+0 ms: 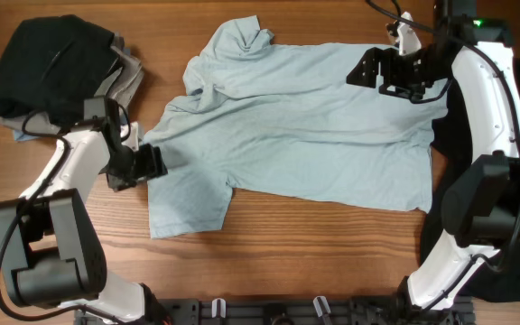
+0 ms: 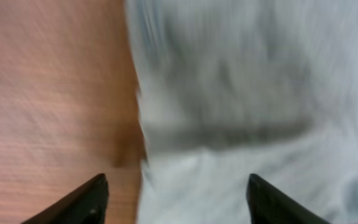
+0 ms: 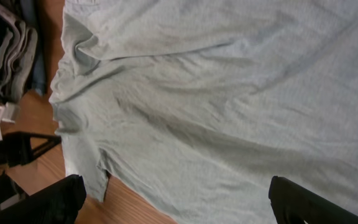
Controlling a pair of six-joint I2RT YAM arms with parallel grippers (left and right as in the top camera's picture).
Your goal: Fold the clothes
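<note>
Left fingers (image 2: 73, 202) spread above T-shirt (image 2: 260, 93) edge, wooden table (image 2: 48, 93) alongside

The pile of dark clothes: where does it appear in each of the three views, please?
Overhead: the pile of dark clothes lies in the top left corner.
Left wrist: it is not in this picture.
Right wrist: the pile's stacked edges show at the top left edge.
Shared landmark: the light-blue T-shirt, which fills the middle of the overhead view, the right side of the blurred left wrist view and most of the right wrist view.
</note>
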